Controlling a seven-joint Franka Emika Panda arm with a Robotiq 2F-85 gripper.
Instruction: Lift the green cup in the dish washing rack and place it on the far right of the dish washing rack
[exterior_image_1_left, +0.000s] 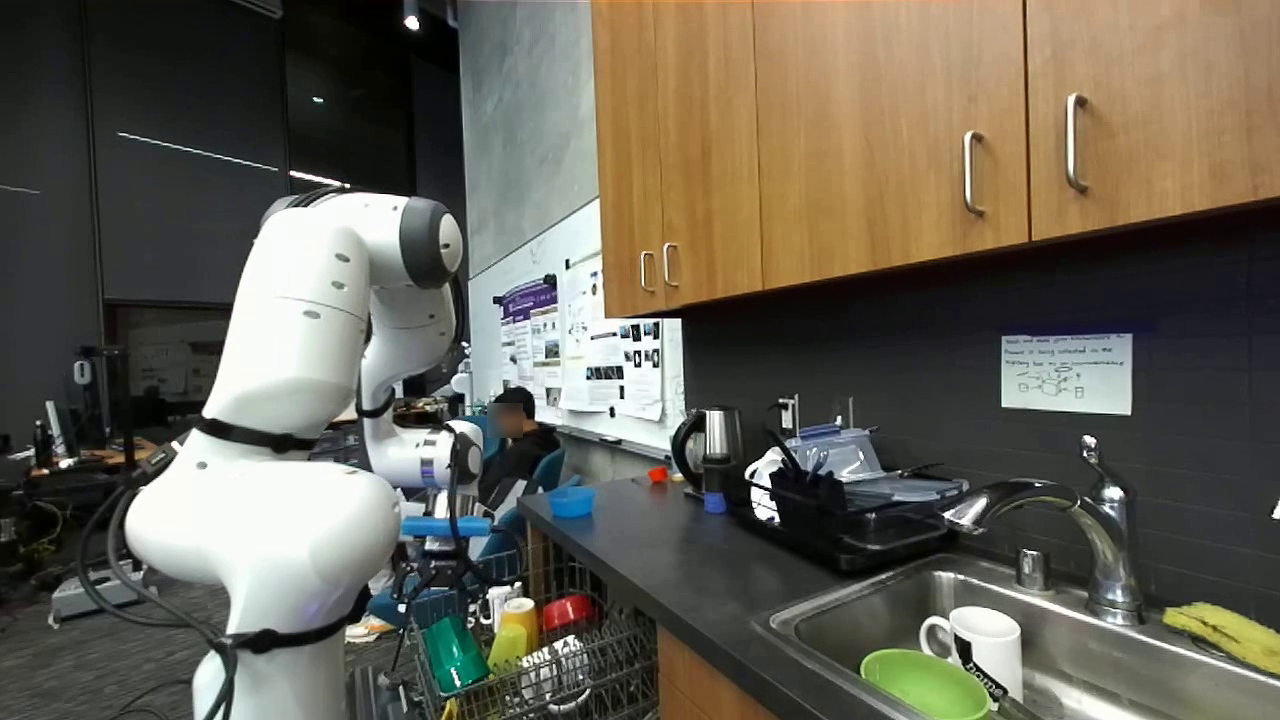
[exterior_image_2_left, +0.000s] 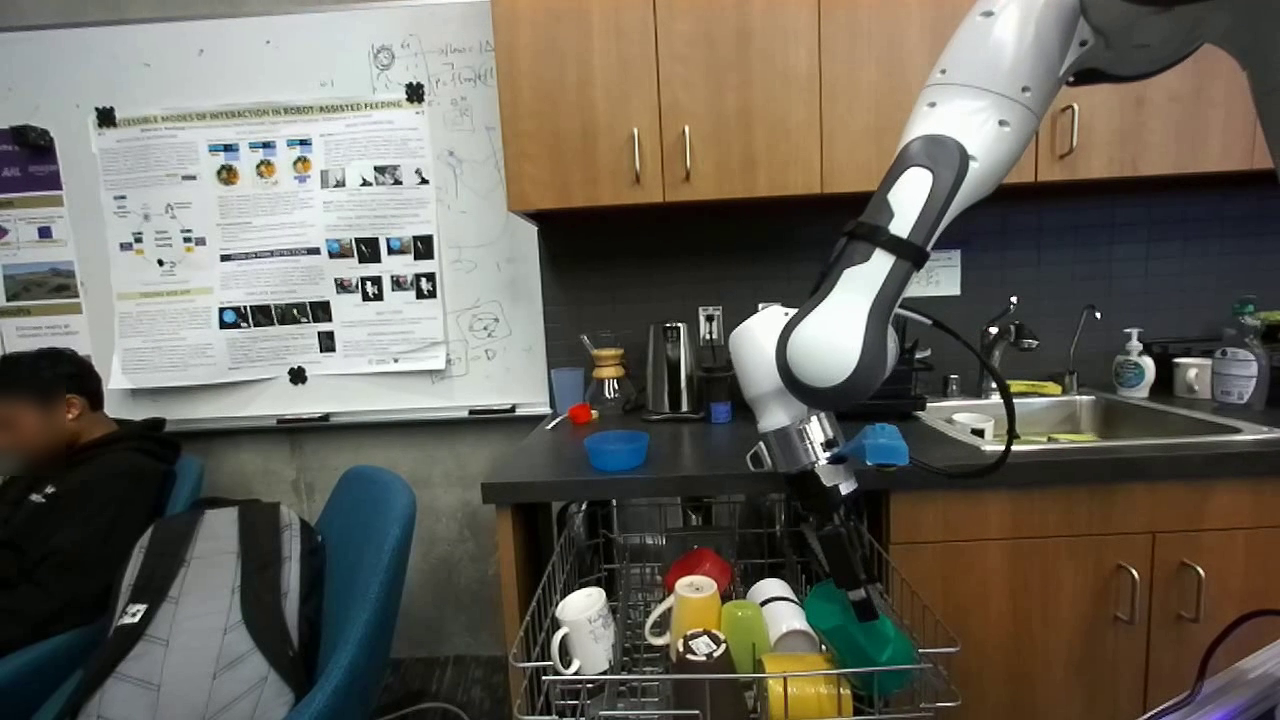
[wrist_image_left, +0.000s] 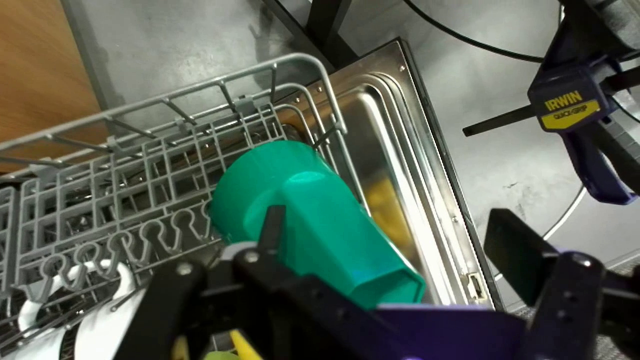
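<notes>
Wrist view: your black two-finger gripper (wrist_image_left: 387, 222), jaws spread wide, nothing gripped. Just beyond, one green tapered plastic-looking cup (wrist_image_left: 320, 215), lying toward the picture-left finger (wrist_image_left: 273, 227), which overlaps it; contact not discernible; you likely must shift that way. Long axis: upper left to lower right. Finish glossy, wide end round. Location: tilted, corner of the grey wire dish rack (wrist_image_left: 295, 57).

Green cup (wrist_image_left: 325, 220) glossy plastic; rack (wrist_image_left: 222, 81) metal wire.

Blue bowl (exterior_image_2_left: 617, 452) on dark counter (exterior_image_2_left: 700, 455)
</notes>
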